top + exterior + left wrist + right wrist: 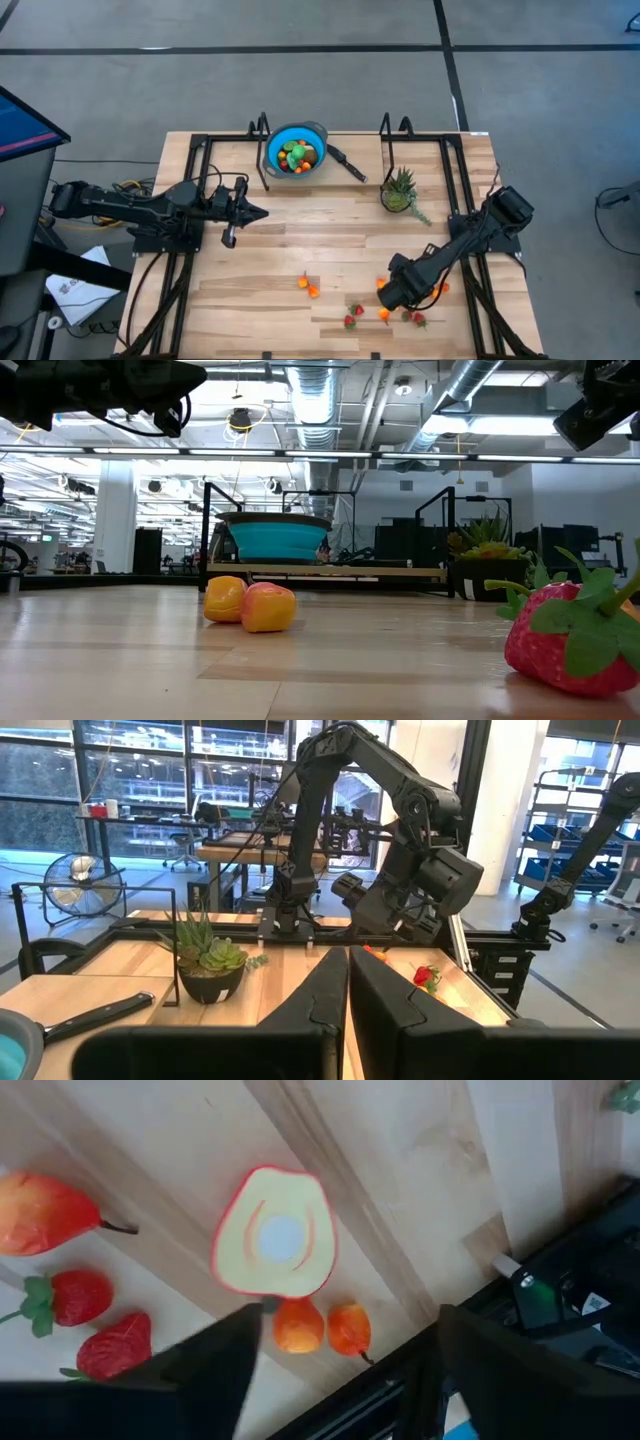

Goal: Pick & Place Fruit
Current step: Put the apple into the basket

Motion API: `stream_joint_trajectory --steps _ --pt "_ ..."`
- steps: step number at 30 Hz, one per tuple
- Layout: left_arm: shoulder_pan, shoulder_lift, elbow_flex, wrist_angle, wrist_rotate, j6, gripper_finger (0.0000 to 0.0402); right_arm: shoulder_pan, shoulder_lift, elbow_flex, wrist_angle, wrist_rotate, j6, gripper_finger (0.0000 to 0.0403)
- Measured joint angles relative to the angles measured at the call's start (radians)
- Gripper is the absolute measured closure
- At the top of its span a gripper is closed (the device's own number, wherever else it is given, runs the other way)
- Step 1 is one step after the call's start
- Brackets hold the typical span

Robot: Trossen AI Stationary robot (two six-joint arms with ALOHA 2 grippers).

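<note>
right gripper (340,1355) fingers spread wide over cut yellow peach half (275,1245), lined up for grasping | left gripper (347,985) pinched closed, empty, waiting near round blue bowl (296,150)

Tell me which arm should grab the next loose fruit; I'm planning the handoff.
Right. Its open claw hangs over the fruit at the table's near right; the left claw, shut, waits far off near the blue bowl.

Between the right gripper's (340,1370) dark fingers lie two orange pieces (298,1327); just beyond them sits a cream peach half (277,1245) rimmed in red. Beside it lie two red strawberries (80,1297) with green leaves. The table (420,1160) is pale striped wood.
</note>
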Motion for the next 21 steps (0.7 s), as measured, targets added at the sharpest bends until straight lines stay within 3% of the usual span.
stream_joint_trajectory --steps 4,9,21 --pt "0.0 0.0 0.0 0.0 0.0 0.0 0.0393 0.002 0.0 0.0 0.0 0.002 0.0 0.0049" --pt "0.0 0.0 0.0 0.0 0.0 0.002 0.0393 0.002 0.0 0.0 0.028 0.004 0.0 0.0012" --pt "0.0 0.0 0.0 0.0 0.0 0.003 0.0393 0.002 0.0 0.0 0.041 0.001 0.0 0.0018"
